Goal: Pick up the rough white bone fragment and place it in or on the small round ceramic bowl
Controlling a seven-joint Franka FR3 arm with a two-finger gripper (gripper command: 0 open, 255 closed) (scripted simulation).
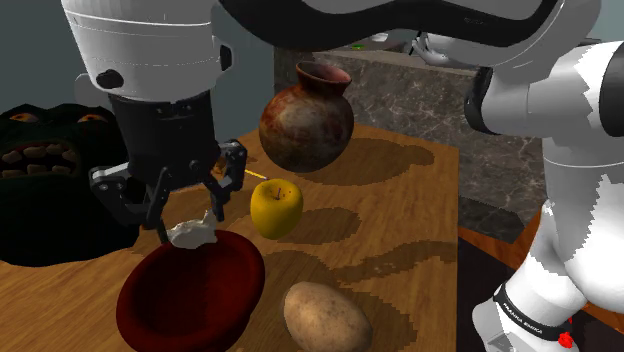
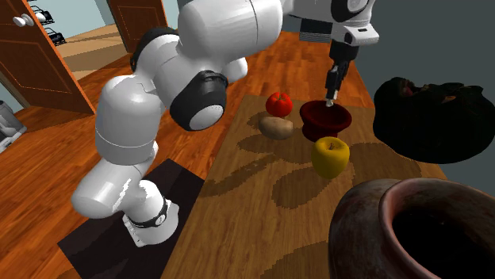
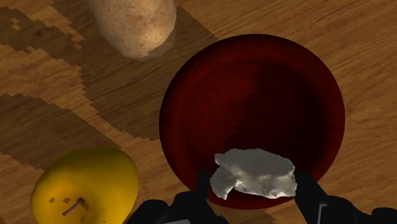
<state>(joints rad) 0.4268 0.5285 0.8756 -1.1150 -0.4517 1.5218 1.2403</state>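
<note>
Wooden table (image 1: 400, 190): gripper (image 3: 254, 186) clasps bone (image 3: 254, 172), long axis spanning finger to finger, above red bowl (image 3: 254, 89) rim.

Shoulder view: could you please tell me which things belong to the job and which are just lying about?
Job: bone, clasped in the gripper; dark red bowl.
Lying about: apple, potato, tomato, pot, black object.
</note>
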